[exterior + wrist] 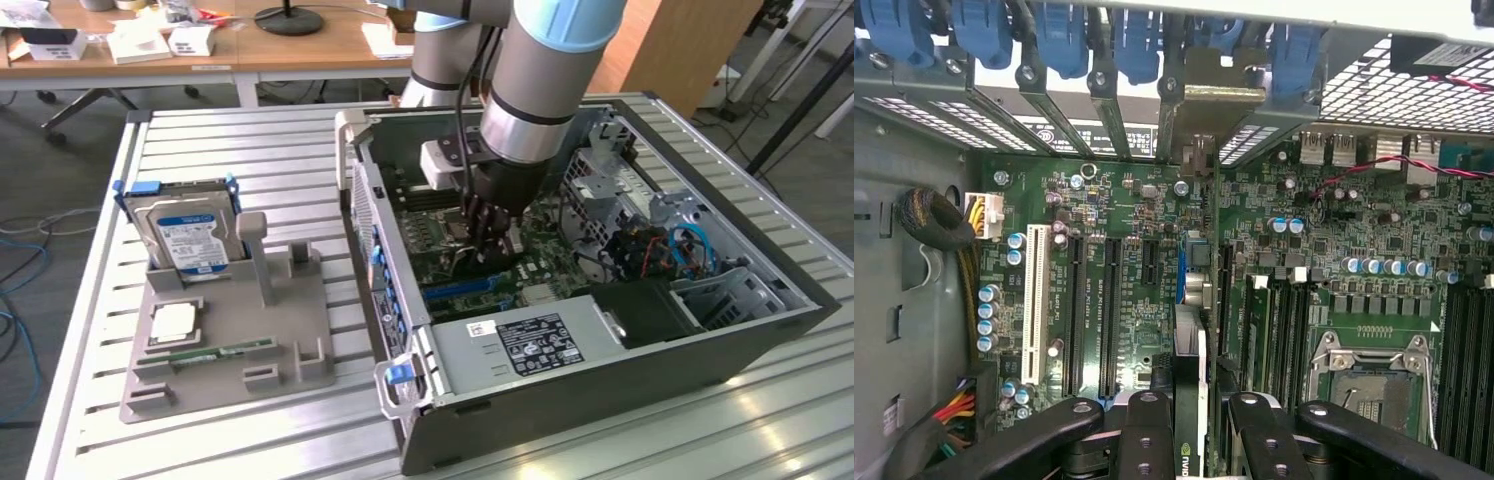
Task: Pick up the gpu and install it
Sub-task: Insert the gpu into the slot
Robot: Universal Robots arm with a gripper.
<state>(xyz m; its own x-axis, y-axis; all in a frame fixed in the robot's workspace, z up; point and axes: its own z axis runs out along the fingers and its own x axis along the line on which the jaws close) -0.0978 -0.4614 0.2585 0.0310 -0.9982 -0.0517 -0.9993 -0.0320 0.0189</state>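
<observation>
My gripper (1194, 425) is down inside the open computer case (441, 400) and is shut on the gpu (1192, 340). The gpu is a thin dark card seen edge-on, standing upright between my black fingers (1144, 430). It runs along the blue expansion slot (1181, 270) on the green motherboard (1354, 290). Its metal bracket (1204, 105) sits at the rear slot openings under the blue clips. In the exterior view the gripper (487, 245) hangs low over the motherboard (534, 270), and the card under it is mostly hidden.
Black empty slots (1104, 300) and a white slot (1035, 300) lie beside the card. The CPU socket (1374, 375) and cable bundles (934, 225) are close by. Outside the case, a grey holder (267, 330) carries a hard drive (194, 235), a processor (174, 322) and a memory stick (214, 352).
</observation>
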